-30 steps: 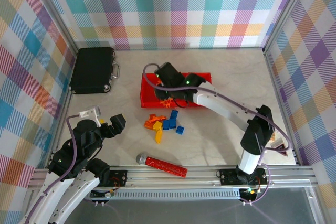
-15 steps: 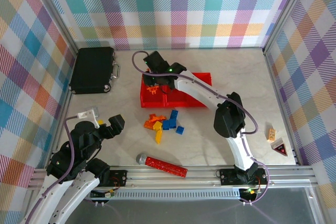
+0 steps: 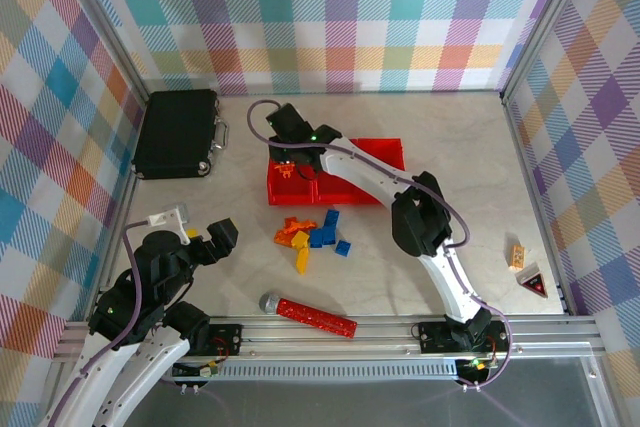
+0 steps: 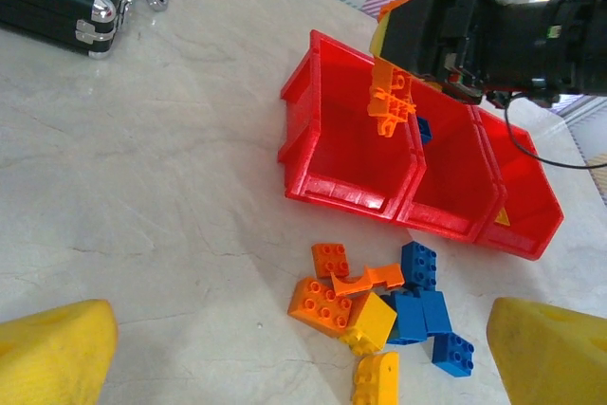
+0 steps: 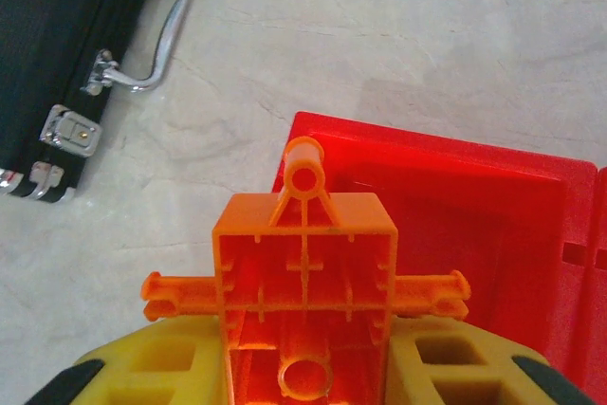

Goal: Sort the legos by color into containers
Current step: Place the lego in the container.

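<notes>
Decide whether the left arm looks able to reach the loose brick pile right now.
Probably yes. The left gripper hangs open, facing the brick pile across bare tabletop; the right gripper holds an orange piece over the red bins, off that path.

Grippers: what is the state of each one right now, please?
Left gripper: open, holding nothing.
Right gripper: closed on an orange lego piece.
</notes>
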Robot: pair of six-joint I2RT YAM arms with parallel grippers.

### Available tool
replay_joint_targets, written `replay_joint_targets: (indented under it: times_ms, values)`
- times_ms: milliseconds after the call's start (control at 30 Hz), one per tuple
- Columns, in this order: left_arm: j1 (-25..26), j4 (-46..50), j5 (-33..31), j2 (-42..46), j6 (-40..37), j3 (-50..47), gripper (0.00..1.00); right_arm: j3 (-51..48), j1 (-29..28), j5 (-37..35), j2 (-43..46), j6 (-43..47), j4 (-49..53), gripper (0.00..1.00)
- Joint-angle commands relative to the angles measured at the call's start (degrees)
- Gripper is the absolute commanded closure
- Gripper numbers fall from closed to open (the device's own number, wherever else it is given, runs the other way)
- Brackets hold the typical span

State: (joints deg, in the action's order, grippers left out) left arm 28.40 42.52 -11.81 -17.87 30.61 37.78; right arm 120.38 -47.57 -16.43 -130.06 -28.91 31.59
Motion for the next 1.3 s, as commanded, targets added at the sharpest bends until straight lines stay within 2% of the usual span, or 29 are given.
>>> replay_joint_targets:
  times_ms: [0,233,800,1067,1267]
  values:
    - [0.6,-0.24,0.82,-0.63,-0.18,0.95,0.01,-0.92,0.34,-3.45,-1.4,-4.14,-2.61,0.73]
    - [0.6,-0.99,0.83,-1.0,-0.53,0.63,0.0,-1.39,0.64,-4.68,-3.26,-5.85,-2.66,0.69]
    - [0.6,-1.47,1.3,-1.83,-0.56,0.19,0.01,-1.72,0.81,-4.54,-4.81,-7.44,-2.17,0.49]
    - [0.6,-2.04,1.24,-2.67,-0.04,-0.07,0.0,-3.84,0.81,-3.09,2.55,-5.65,-1.45,0.47]
    - [0.6,-4.89,2.44,-4.54,0.94,-0.94,0.0,-8.43,0.81,-3.01,11.06,-3.43,0.59,0.3]
